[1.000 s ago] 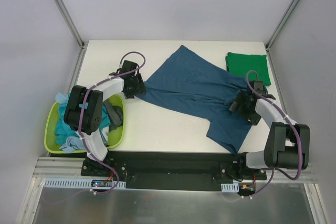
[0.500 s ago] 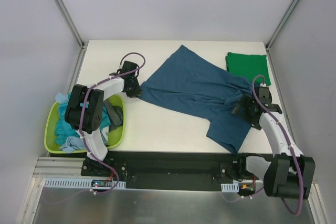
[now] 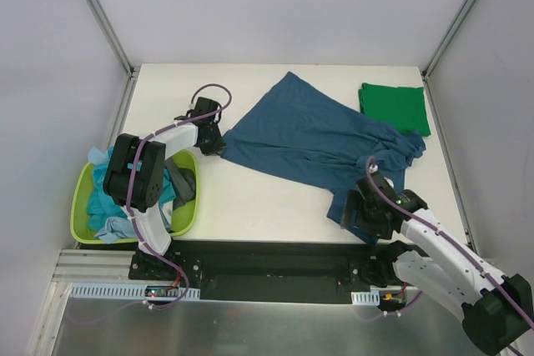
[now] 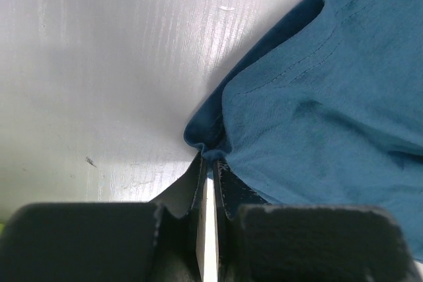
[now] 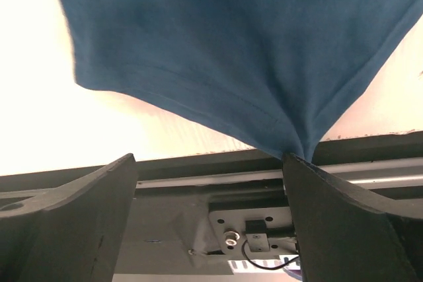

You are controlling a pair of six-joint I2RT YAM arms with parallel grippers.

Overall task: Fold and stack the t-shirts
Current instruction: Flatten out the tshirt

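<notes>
Left pincer (image 4: 207, 166) clamps the soft, limp teal t-shirt (image 3: 300, 135) by a corner; right pincer (image 5: 208, 163) gapes wide, near hem corner beckons.

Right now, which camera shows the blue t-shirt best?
The top external view: the dark teal-blue t-shirt lies spread across the table, nearly whole. The left wrist view shows only the corner pinched in the left gripper; the right wrist view only a hem before the open right gripper.
</notes>
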